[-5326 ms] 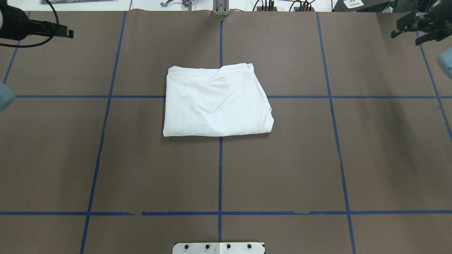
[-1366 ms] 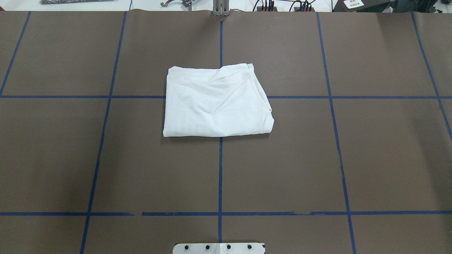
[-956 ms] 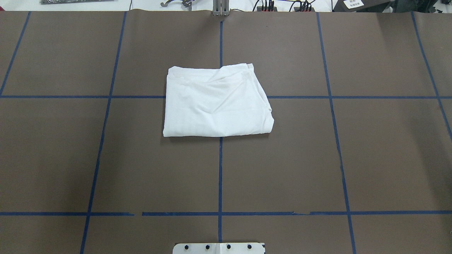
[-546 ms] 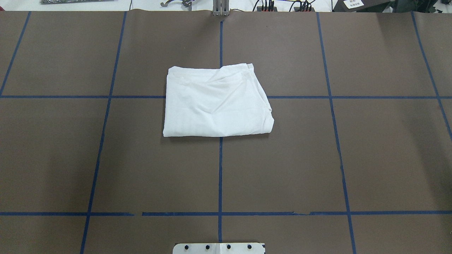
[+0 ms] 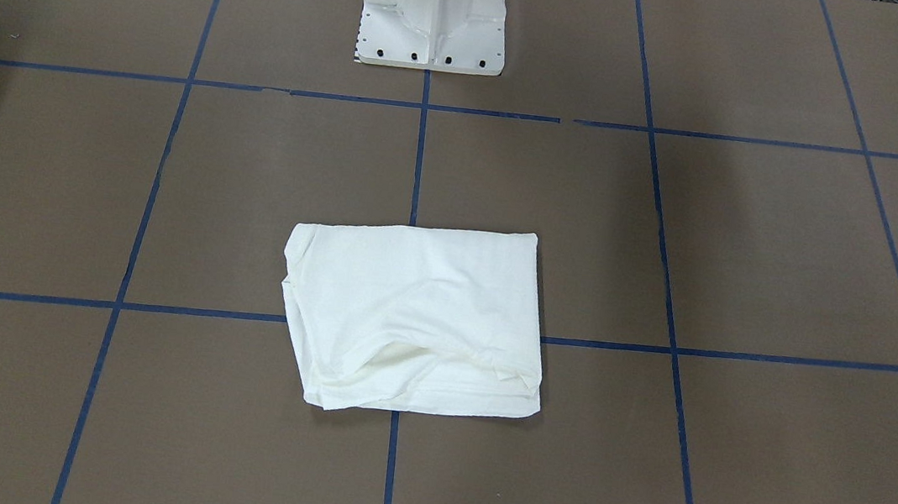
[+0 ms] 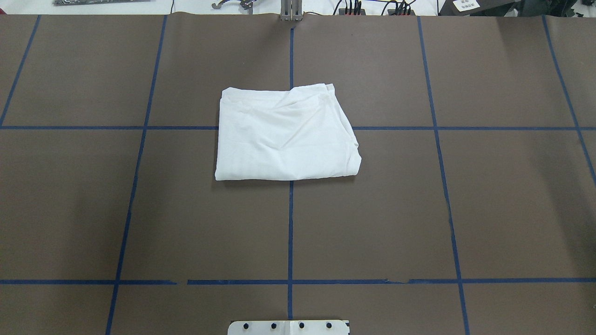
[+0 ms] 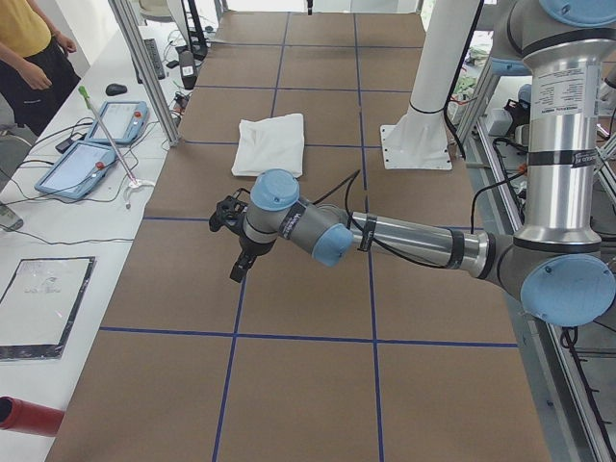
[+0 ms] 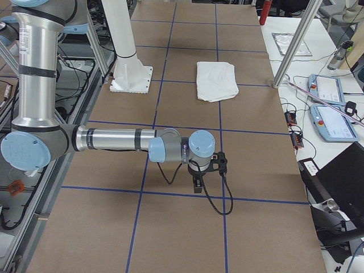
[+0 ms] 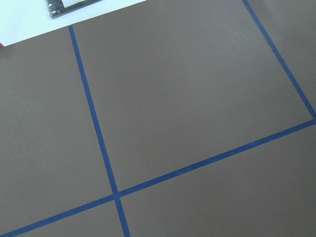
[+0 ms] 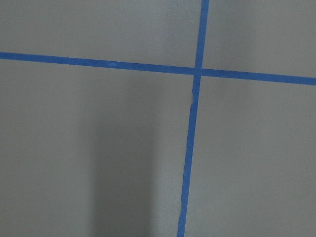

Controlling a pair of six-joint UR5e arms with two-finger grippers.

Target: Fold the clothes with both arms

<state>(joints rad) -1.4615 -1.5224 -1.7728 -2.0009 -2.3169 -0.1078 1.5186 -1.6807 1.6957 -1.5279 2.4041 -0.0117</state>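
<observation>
While both arms are parked out towards the table ends, I see the white shirt (image 6: 284,137) lying folded into a rough rectangle on the brown table cover (image 6: 503,209). It sits flat across the centre line of the blue tape grid (image 6: 289,232), where that line meets the cross line farther from the white pedestal base (image 6: 288,327). In the front-facing view the shirt (image 5: 412,315) has layered edges along its side away from the robot, and one side runs slanted. Soft creases cross its top face.

From the left end camera, the left arm (image 7: 404,241) stretches low over the cover. The left gripper (image 7: 231,248) points down above a tape line near the operators' side, well apart from the shirt (image 7: 270,144). Its fingers are apart. From the right end camera, the right arm (image 8: 114,138) reaches out the same way, and the right gripper (image 8: 199,181) hangs just over a tape line, well apart from the shirt (image 8: 216,81). Its fingers are apart too. Neither gripper touches the cloth.

Both wrist cameras give me only brown cover and blue tape crossings, except for a white surface and a dark-edged item past the cover's edge in the left one
</observation>
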